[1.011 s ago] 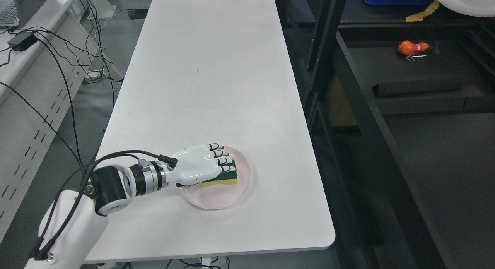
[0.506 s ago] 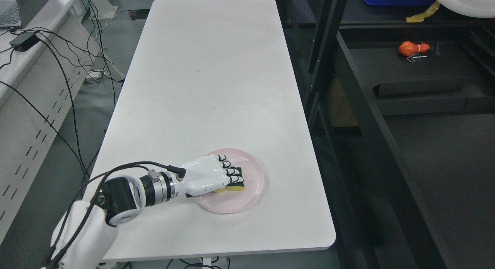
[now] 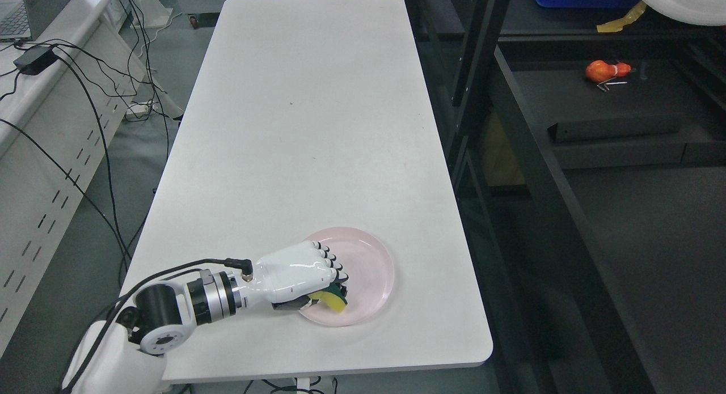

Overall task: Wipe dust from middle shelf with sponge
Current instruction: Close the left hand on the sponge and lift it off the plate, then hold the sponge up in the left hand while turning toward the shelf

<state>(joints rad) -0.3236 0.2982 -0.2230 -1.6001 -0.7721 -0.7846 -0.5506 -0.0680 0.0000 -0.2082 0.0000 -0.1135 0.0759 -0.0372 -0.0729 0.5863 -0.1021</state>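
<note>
1. The left arm (image 3: 119, 348) enters from the lower left corner, its white shell and black-and-silver wrist stretched across the near end of the white table (image 3: 295, 133), with a black cable looping along it.
2. The left hand (image 3: 295, 278) sits over the near left part of a pink plate (image 3: 368, 269), knuckles up. Its fingers (image 3: 332, 266) are curled down around the sponge (image 3: 332, 299), gripping it.
3. Only a yellow corner and a strip of the dark green scouring side of the sponge show from under the hand, tilted, above the plate's near left portion. Whether it touches the plate cannot be told.
4. The plate lies near the middle of the table's near end, well clear of the right edge; its right half is bare.
5. Beyond the plate the tabletop runs away from the camera, with a small dark speck near its middle.
6. To the right of the table stands a dark metal shelf (image 3: 595, 173). On a far level of it lies an orange object (image 3: 604, 71), with a small metal piece just beside it.
7. At the far left, black cables (image 3: 96, 99) drape over a white bench beside a power adapter, and a laptop's corner shows at the top left.
8. The right arm does not show.
</note>
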